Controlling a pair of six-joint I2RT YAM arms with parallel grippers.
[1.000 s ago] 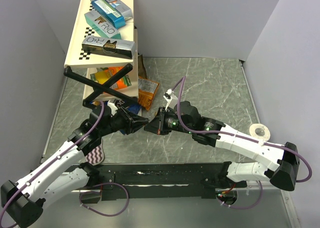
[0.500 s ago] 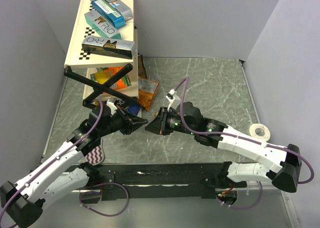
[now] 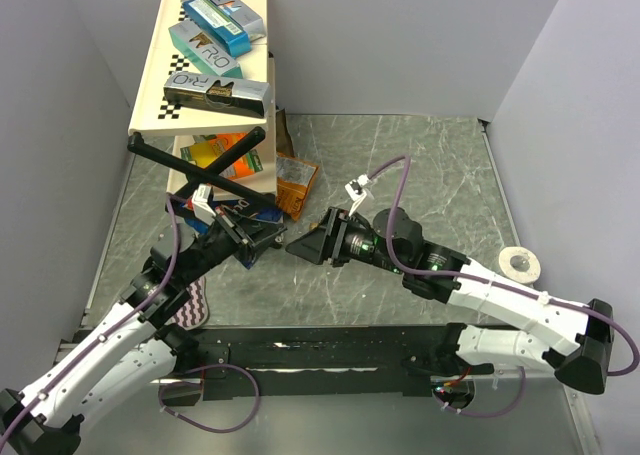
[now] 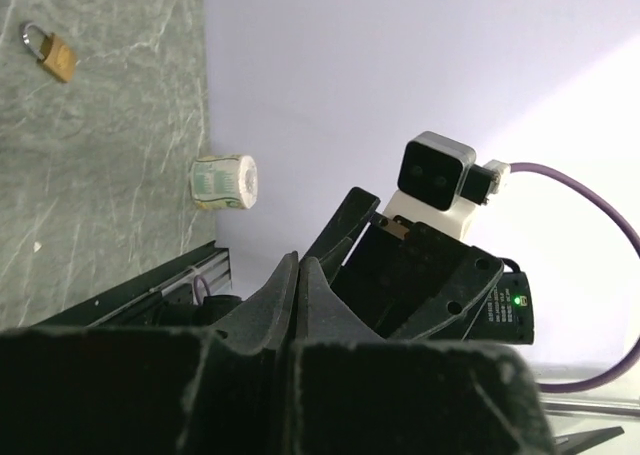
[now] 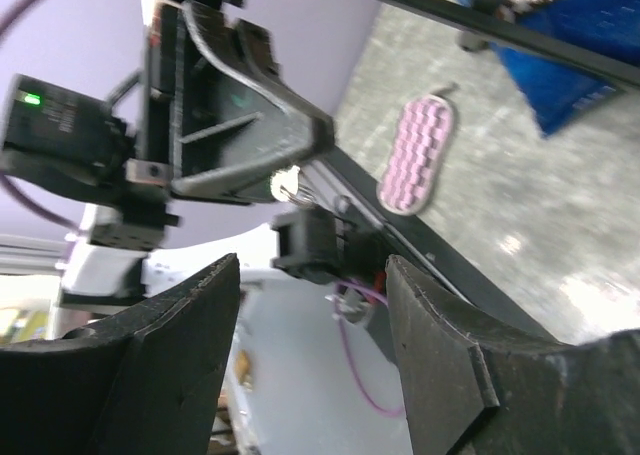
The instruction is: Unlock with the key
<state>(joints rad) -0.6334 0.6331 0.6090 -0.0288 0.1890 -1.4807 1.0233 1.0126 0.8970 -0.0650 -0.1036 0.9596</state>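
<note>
Grey marbled tabletop [image 3: 420, 165], tiny glinting key [image 5: 286, 182], partly hidden

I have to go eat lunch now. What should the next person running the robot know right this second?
Left gripper: jaws shut. A shiny bit at their tip may be the key, but it is too small to be sure.
Right gripper: jaws open, holding nothing, facing the left one tip to tip.
Padlock: lies on the table, away from both grippers. Its shackle looks closed.
Done: nothing unlocked yet.
Left: check the key is held, bring it to the padlock, push it in and turn.
</note>
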